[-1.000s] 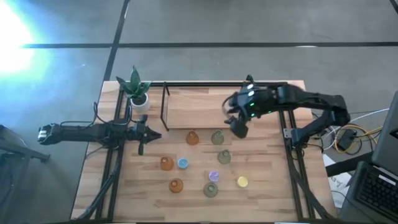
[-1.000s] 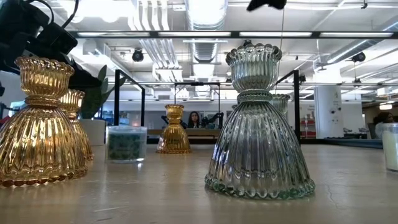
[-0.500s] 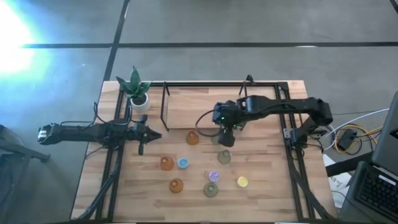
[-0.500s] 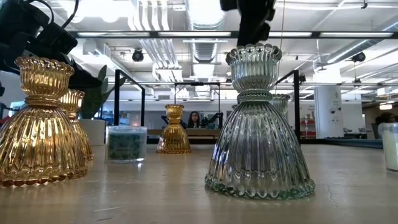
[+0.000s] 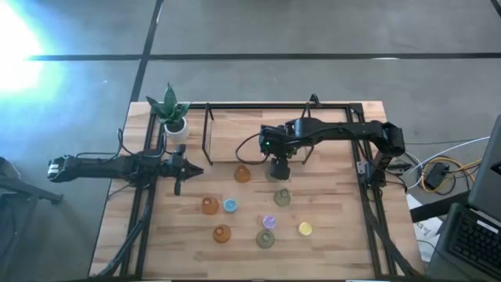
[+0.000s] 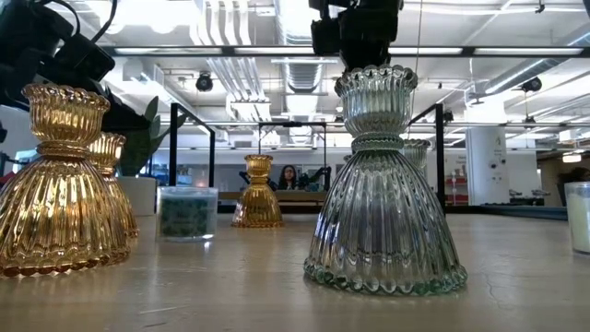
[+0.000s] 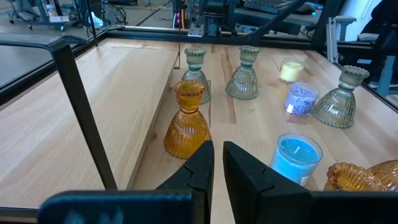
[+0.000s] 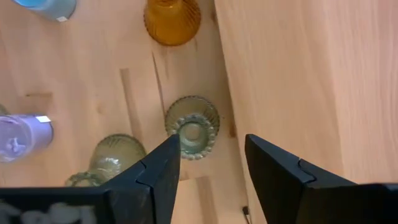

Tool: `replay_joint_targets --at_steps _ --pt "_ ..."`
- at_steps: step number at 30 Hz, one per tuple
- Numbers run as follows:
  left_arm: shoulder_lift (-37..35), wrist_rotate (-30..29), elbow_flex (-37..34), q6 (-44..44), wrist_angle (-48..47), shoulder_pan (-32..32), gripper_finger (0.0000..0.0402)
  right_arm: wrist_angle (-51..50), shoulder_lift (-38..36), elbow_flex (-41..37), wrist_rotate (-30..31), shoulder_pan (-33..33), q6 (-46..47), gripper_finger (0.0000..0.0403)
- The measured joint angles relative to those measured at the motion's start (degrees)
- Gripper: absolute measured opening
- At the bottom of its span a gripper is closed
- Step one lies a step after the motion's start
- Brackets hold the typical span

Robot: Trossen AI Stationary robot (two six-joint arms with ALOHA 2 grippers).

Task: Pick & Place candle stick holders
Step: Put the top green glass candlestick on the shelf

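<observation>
Six small glass candle stick holders stand on their bases on the wooden table (image 5: pixel 329 235). Three are amber, one of them (image 5: pixel 243 174) by the platform step. Three are olive-green (image 5: pixel 282 197). Blue (image 5: pixel 230 205), purple (image 5: pixel 268 222) and yellow (image 5: pixel 305 229) round candles stand among them. My right gripper (image 5: pixel 279 172) is open and points down over the far green holder (image 8: pixel 192 135), whose top shows between and below its fingers, nearer one finger. It touches nothing. My left gripper (image 5: pixel 186 171) is shut and empty at the table's left, level, facing the amber holder (image 7: pixel 186 121).
A raised wooden platform (image 5: pixel 250 137) with a black frame (image 5: pixel 208 133) fills the far middle; its step runs right beside the far green holder. A white potted plant (image 5: pixel 171 116) stands at the far left. Black rails (image 5: pixel 368 211) run along both sides.
My right gripper has gone toward the table's left edge and come down, from right of the holders to over the far green holder. Its fingers stay open. The holders have not moved.
</observation>
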Motion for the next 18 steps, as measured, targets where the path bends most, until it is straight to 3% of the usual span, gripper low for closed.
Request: replay_joint_targets --at_steps 9,18 --pt "0.00 0.00 0.00 0.02 0.04 -0.01 0.0039 3.17 0.02 -4.72 -3.00 -1.80 -1.10 0.0133" --pt "0.00 0.00 0.00 0.02 0.17 -0.02 0.0039 7.99 0.11 -9.94 -4.28 -1.76 -0.02 0.0143"
